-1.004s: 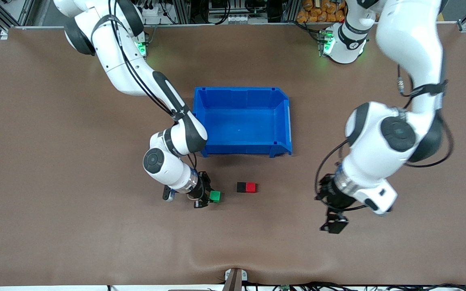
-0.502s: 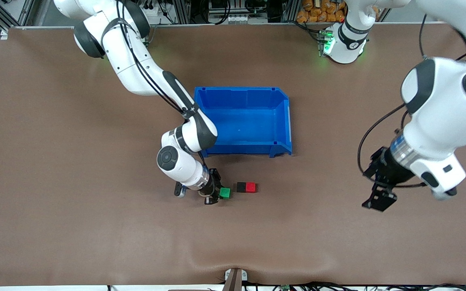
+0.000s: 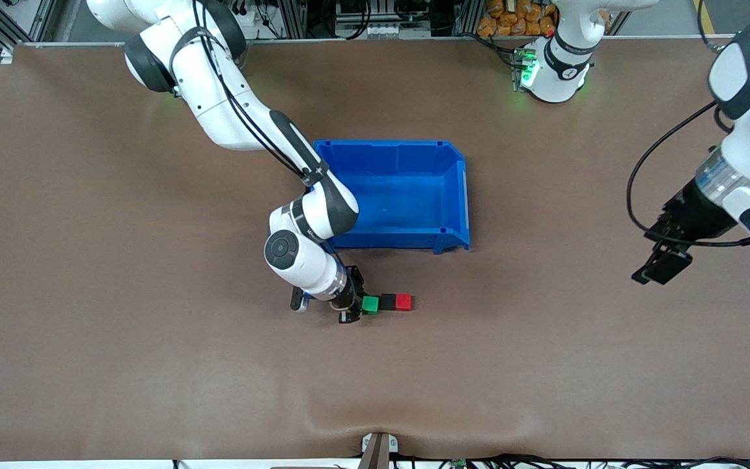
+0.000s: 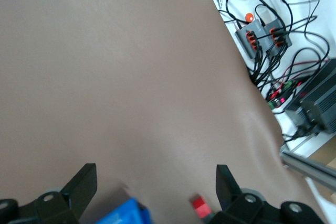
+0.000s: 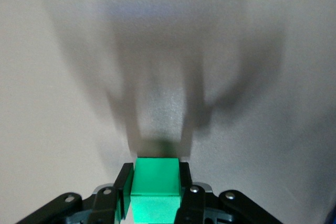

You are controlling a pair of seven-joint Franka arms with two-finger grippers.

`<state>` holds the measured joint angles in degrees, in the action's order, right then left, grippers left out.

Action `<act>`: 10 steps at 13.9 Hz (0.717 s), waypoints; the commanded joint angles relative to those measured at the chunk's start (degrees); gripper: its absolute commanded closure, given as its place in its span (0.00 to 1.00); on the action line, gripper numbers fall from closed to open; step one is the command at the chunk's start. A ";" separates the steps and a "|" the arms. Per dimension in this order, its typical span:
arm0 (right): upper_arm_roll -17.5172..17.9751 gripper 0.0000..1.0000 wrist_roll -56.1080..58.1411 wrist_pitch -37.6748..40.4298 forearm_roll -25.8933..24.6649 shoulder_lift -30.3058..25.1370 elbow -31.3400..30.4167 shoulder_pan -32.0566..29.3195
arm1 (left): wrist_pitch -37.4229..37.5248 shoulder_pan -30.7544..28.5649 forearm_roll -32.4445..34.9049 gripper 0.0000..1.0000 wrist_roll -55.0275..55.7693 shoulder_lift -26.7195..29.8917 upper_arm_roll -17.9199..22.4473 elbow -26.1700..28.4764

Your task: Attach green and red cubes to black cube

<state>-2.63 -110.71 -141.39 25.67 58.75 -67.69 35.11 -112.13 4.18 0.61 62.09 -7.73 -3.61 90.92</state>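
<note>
Carried by the right gripper (image 3: 357, 305), green cube (image 3: 370, 303) now meets black cube (image 3: 388, 301) (left gripper (image 3: 660, 266) wide).

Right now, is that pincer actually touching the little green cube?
Touching. The right wrist view shows the right pincer with a finger pressed flat against each side of the green cube, no gap visible.

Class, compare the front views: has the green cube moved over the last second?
Yes. Held in the shut right gripper, the green cube has travelled toward the black cube, which stayed put, and now sits right beside it.
</note>
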 commanded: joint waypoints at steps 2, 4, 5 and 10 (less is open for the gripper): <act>-0.45 0.85 -1.26 0.42 0.53 0.84 1.07 1.45 | 1.55 -0.41 0.26 0.00 -11.34 8.41 -0.52 8.91; -0.45 0.17 -1.18 0.42 -0.17 0.84 1.07 1.54 | 5.32 -0.32 0.26 0.00 -18.46 10.18 -0.43 9.36; -0.53 0.00 -0.91 0.42 -0.18 0.93 0.98 1.46 | 6.38 -0.23 0.26 0.00 -22.24 10.54 -0.26 9.27; -0.80 0.00 -0.47 0.15 -0.18 0.49 0.98 0.14 | 15.08 -0.58 0.26 0.00 -41.04 11.59 0.36 8.66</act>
<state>-3.29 -110.83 -141.31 25.57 58.98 -67.69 35.87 -99.96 3.97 0.61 28.07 2.23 -3.55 98.57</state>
